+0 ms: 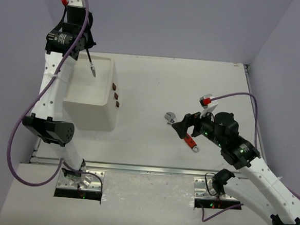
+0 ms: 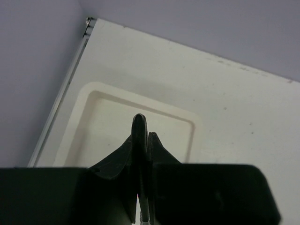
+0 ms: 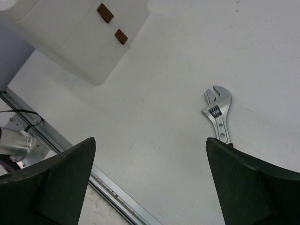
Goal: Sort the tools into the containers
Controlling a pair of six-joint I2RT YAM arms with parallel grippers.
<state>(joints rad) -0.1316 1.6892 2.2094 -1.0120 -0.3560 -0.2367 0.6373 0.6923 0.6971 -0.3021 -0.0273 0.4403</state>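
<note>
The white box (image 1: 91, 106) stands at the left, its shallow tray top (image 1: 87, 85) facing up and dark-red knobs (image 1: 115, 95) on its side. My left gripper (image 1: 88, 52) is shut on a slim black tool (image 1: 93, 67) with a silver end and holds it above the tray. In the left wrist view the tool (image 2: 139, 136) sits upright between the shut fingers (image 2: 159, 150) over the tray (image 2: 108, 122). My right gripper (image 1: 182, 126) is open and empty above the red-handled adjustable wrench (image 1: 191, 142). The wrench's silver head (image 3: 218, 110) lies beside the right finger (image 3: 248, 183). Other tools are out of view.
A metal rail (image 1: 136, 168) runs along the table's near edge and also shows in the right wrist view (image 3: 117, 197). Grey walls enclose the table on the left, back and right. The box (image 3: 79, 42) with two knobs (image 3: 105, 13) shows at upper left of the right wrist view.
</note>
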